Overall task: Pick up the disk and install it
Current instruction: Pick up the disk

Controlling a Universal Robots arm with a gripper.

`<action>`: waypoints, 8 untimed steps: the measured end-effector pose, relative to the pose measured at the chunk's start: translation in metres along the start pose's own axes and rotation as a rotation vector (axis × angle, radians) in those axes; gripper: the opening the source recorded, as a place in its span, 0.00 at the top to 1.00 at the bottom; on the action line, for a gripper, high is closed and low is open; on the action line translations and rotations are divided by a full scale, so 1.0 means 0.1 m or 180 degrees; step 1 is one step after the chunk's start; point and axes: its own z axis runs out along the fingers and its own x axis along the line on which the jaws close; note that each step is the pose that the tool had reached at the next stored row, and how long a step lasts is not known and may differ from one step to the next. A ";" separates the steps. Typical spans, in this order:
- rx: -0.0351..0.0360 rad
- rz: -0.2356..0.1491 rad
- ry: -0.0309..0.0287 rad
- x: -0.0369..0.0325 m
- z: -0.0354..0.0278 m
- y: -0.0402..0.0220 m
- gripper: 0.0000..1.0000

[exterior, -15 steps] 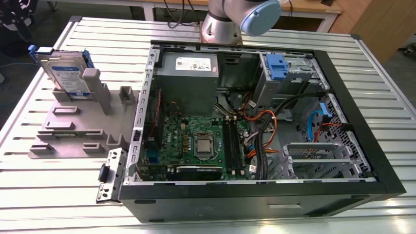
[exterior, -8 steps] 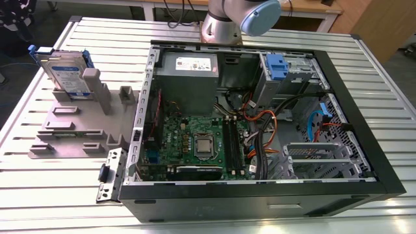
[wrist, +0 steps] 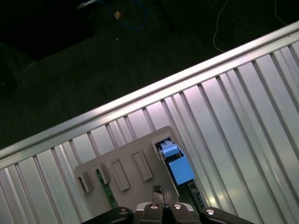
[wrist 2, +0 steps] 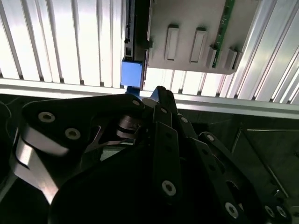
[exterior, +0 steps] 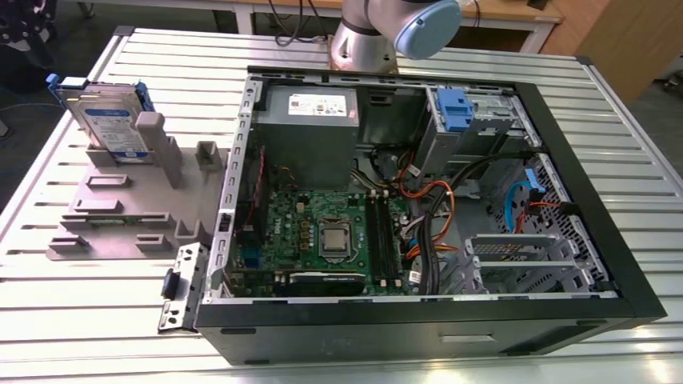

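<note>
The disk (exterior: 112, 124) stands upright on its edge in a grey holder (exterior: 128, 216) at the exterior view's left, silver with a blue-and-white label and a blue carrier. In both wrist views I look at it edge-on: the disk's blue carrier (wrist: 175, 164) and its blue end (wrist 2: 132, 74) show beside the holder (wrist: 126, 168). My gripper (wrist: 158, 190) hangs well above the holder, apart from the disk. Its black fingers (wrist 2: 159, 91) meet at a point with nothing between them, so it is shut.
An open computer case (exterior: 597, 200) lies on the slatted metal table (exterior: 85, 320), with a motherboard, cables and a drive bay holding a blue bracket (exterior: 453, 108). A green circuit strip (wrist: 106, 191) sits in the holder. The table edge (wrist: 140, 98) drops to dark floor.
</note>
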 end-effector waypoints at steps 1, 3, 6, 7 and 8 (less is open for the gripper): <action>0.0001 -0.0057 0.0002 0.000 0.000 0.000 0.89; 0.0002 -0.0175 0.0008 0.000 0.000 0.000 0.89; 0.0003 -0.0289 0.0012 0.000 0.000 0.000 0.89; 0.0003 -0.0296 0.0012 0.000 0.000 0.000 0.89; 0.0003 -0.0297 0.0013 0.000 0.000 0.000 0.89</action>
